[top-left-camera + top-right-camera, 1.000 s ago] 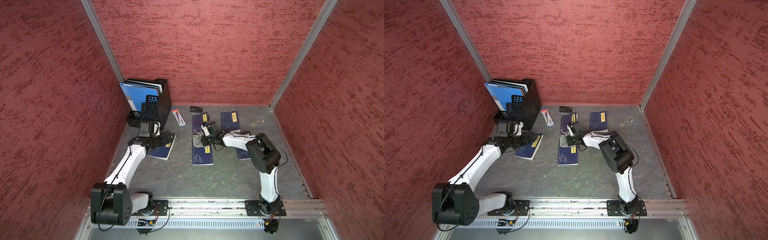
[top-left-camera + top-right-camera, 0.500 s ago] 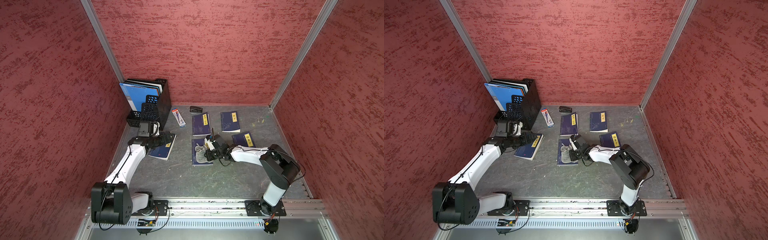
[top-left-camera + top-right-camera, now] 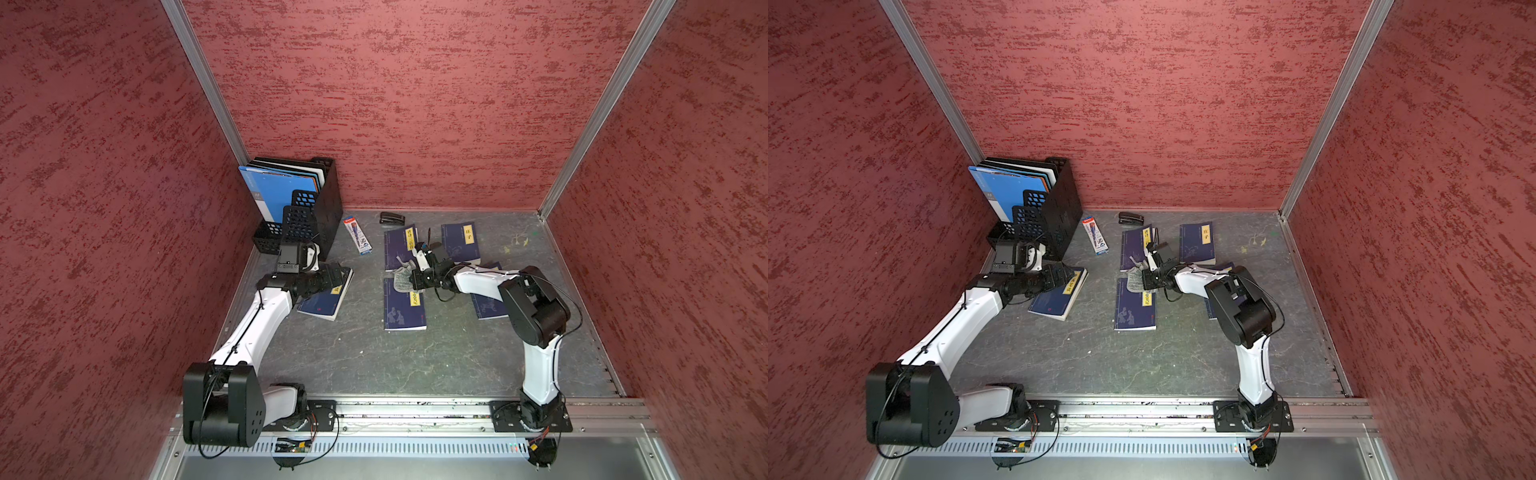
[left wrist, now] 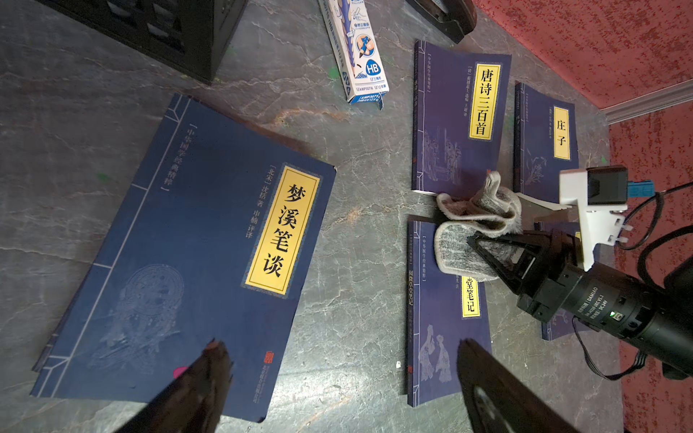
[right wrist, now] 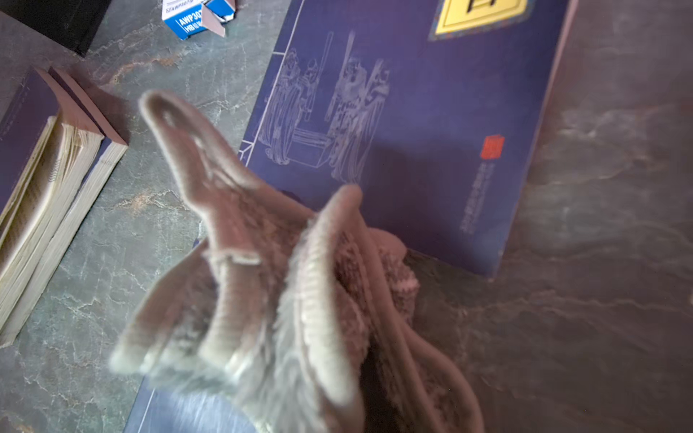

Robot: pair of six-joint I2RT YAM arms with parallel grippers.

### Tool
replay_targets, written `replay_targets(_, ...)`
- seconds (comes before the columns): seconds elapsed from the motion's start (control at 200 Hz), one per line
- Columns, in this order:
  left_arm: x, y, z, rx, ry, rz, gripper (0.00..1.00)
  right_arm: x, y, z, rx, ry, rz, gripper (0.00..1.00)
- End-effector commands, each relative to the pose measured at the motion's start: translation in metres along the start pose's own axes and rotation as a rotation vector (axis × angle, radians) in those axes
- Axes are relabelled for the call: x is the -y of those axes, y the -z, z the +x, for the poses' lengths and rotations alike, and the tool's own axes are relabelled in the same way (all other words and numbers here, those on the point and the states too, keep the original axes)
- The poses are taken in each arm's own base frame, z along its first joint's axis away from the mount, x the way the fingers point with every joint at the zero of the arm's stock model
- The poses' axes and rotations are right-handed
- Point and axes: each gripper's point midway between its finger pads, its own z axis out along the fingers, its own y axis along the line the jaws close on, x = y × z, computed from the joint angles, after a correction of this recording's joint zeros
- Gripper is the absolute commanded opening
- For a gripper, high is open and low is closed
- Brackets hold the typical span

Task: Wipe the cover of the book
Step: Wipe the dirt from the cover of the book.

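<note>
The book [image 3: 404,309] lies flat on the surface [image 3: 353,357]. At its far end the grey cloth [image 3: 401,280] rests on the cover, clamped in the right jaws. Leftward, the left jaws stand apart above another book [image 3: 324,303] beside the file rack [image 3: 322,195].

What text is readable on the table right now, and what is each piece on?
"梦溪笔谈": left book
"沈括 著": left book, beside the title
"唐诗三百首": back book
"庄子": corner book
"堂笔记": middle book, start hidden under the cloth
"HB": pencil box
"DAMIAO": right wrist motor
Other small print: too small to read.
</note>
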Motion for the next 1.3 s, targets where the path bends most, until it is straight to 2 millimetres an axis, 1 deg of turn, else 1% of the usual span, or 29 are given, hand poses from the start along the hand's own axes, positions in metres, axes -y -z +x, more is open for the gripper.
replay_targets(0.0, 0.0, 0.007, -0.008, 0.033, -0.004, -0.006, 0.95, 0.019, 0.003, 0.061, -0.167, -0.018, 0.057, 0.07)
replay_targets(0.075, 0.001, 0.006, -0.01, 0.035, -0.004, -0.003, 0.95, 0.011, 0.013, 0.076, -0.182, -0.009, 0.04, 0.07)
replay_targets(0.18, 0.001, 0.005, -0.011, 0.037, -0.003, -0.005, 0.96, -0.01, 0.026, 0.1, -0.214, 0.023, 0.01, 0.07)
replay_targets(0.306, 0.001, 0.005, -0.012, 0.038, -0.001, -0.007, 0.96, -0.028, 0.041, 0.13, -0.257, 0.035, -0.01, 0.07)
replay_targets(0.451, 0.0, 0.005, -0.011, 0.038, 0.001, -0.01, 0.96, -0.037, 0.054, 0.161, -0.294, 0.015, -0.025, 0.07)
replay_targets(0.541, -0.001, 0.003, -0.011, 0.035, 0.002, -0.011, 0.96, -0.039, 0.057, 0.171, -0.307, 0.01, -0.033, 0.07)
replay_targets(0.606, -0.001, 0.002, -0.01, 0.032, 0.001, -0.01, 0.96, -0.037, 0.053, 0.169, -0.298, 0.016, -0.017, 0.07)
replay_targets(0.706, -0.003, 0.0, -0.009, 0.025, 0.0, -0.015, 0.96, -0.031, 0.039, 0.152, -0.274, 0.04, 0.025, 0.07)
replay_targets(0.776, -0.003, 0.0, -0.007, 0.021, -0.002, -0.015, 0.96, -0.029, 0.024, 0.13, -0.246, 0.045, 0.026, 0.07)
replay_targets(0.927, -0.003, -0.001, -0.005, 0.013, -0.001, -0.011, 0.96, -0.014, -0.007, 0.084, -0.188, 0.042, 0.039, 0.07)
replay_targets(0.982, -0.002, -0.001, -0.004, 0.01, -0.001, -0.009, 0.96, -0.008, -0.016, 0.072, -0.182, 0.044, 0.048, 0.07)
replay_targets(1.042, -0.002, -0.002, -0.004, 0.008, -0.001, -0.009, 0.96, -0.01, -0.022, 0.062, -0.183, 0.056, 0.044, 0.08)
replay_targets(1.092, -0.002, -0.001, -0.005, 0.009, -0.001, -0.009, 0.97, -0.018, -0.023, 0.059, -0.185, 0.06, 0.014, 0.08)
replay_targets(1.162, -0.002, 0.001, -0.006, 0.015, -0.003, -0.012, 0.97, -0.027, -0.018, 0.063, -0.187, 0.073, -0.011, 0.08)
replay_targets(1.227, -0.002, 0.001, -0.006, 0.021, -0.004, -0.013, 0.97, -0.035, -0.012, 0.076, -0.203, 0.089, -0.016, 0.08)
replay_targets(1.297, -0.002, 0.0, -0.006, 0.018, -0.004, -0.012, 0.97, -0.045, -0.004, 0.098, -0.233, 0.088, -0.04, 0.08)
